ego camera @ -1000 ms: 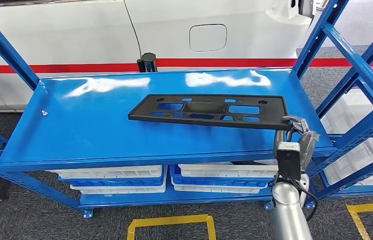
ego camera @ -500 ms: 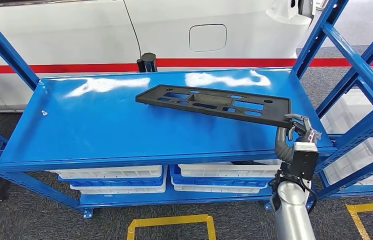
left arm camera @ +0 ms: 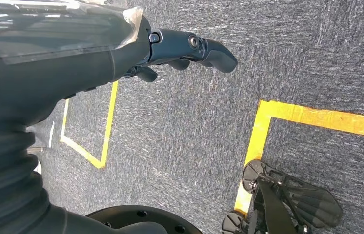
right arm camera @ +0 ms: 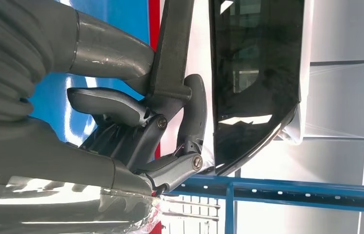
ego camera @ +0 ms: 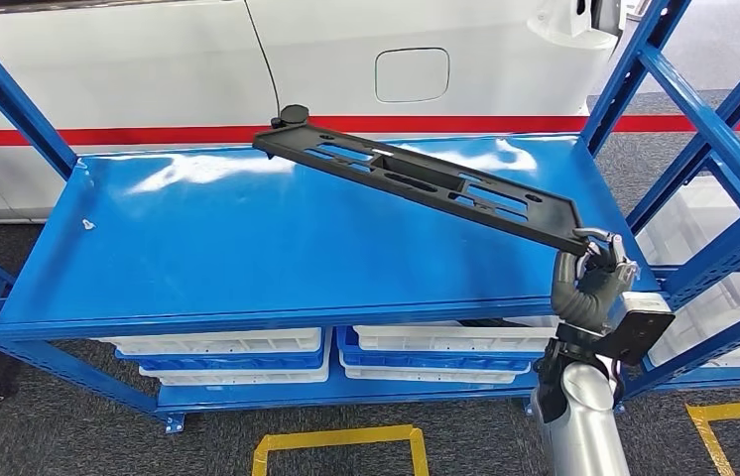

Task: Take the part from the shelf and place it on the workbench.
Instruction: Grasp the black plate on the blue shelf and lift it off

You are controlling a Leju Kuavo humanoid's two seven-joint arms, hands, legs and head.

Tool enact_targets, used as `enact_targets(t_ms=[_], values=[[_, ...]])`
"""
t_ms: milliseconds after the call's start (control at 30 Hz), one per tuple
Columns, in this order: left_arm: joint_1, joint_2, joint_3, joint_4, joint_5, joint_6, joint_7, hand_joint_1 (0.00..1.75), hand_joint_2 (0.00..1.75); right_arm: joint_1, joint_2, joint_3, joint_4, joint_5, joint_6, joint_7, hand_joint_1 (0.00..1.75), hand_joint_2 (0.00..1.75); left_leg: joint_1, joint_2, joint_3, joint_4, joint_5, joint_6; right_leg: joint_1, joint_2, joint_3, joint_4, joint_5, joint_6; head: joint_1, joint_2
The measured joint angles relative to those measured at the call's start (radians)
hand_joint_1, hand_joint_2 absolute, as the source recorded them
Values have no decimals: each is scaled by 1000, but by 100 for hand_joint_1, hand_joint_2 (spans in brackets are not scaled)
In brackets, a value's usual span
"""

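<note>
the part [ego camera: 426, 184], a long black slotted plate, hangs tilted above the blue shelf [ego camera: 197, 248], its far end raised toward the white car [ego camera: 148, 59]. the right hand [ego camera: 592, 273] grips its near end at the shelf's right front corner. the left hand [left arm camera: 180, 51] holds nothing, fingers loosely curled, over grey carpet [left arm camera: 209, 136].

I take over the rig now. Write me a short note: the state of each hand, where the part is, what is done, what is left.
Right hand: grips one end of the black part.
Left hand: holds nothing, hangs over the grey floor.
Part: tilted above the blue shelf, far end high.
Done: part gripped and off the shelf.
Left: carry it to the workbench and set it down.
</note>
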Motion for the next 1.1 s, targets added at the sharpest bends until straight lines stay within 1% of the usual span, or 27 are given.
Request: enact_targets(t_ms=[333, 533, 733, 933, 1100], values=[[0, 0, 0, 0, 0, 0, 0, 0, 175, 5, 0, -1, -5, -2, 1, 0, 175, 175, 0, 0, 0, 0, 0, 0, 0, 0, 0, 0, 0, 0, 0, 0], [0, -1, 0, 0, -7, -3, 0, 0, 175, 14, 0, -2, -23, -56, 40, -1, 175, 175, 0, 0, 0, 0, 0, 0, 0, 0, 0, 0, 0, 0, 0, 0], [0, -1, 1, 0, -7, -4, 0, 0, 175, 24, 0, -3, -44, -70, 54, -2, 175, 175, 0, 0, 0, 0, 0, 0, 0, 0, 0, 0, 0, 0, 0, 0], [0, -1, 4, 0, -7, 7, 8, 0, 175, 28, 1, -3, -46, -177, 133, -2, 175, 175, 0, 0, 0, 0, 0, 0, 0, 0, 0, 0, 0, 0, 0, 0], [0, -12, 13, 0, -9, 46, 6, 0, 175, 30, 7, -6, -52, -238, 159, -13, 175, 175, 0, 0, 0, 0, 0, 0, 0, 0, 0, 0, 0, 0, 0, 0]])
